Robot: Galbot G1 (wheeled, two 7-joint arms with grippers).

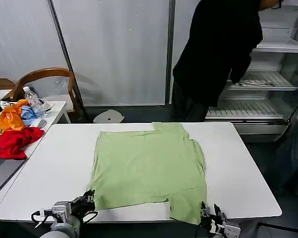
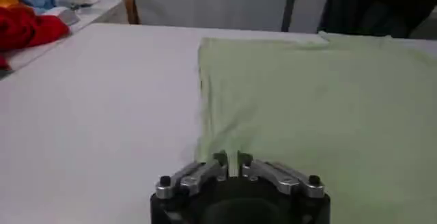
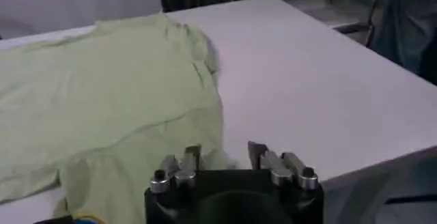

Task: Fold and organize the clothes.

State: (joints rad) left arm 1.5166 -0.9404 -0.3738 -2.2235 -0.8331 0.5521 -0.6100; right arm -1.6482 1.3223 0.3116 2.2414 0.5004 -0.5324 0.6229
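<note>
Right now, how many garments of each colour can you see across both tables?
Light green T-shirt, spread on the white table: 1
Red garment, side table pile: 1
Orange garment, same pile: 1
Blue garment, same pile: 1
Total: 4, though the pile may hide more.

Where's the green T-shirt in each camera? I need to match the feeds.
Head view: T-shirt spread flat mid-table, near edge between both claws.
Left wrist view: T-shirt just beyond the left claw.
Right wrist view: T-shirt beside and beyond the right claw.
Shared landmark: white table.
</note>
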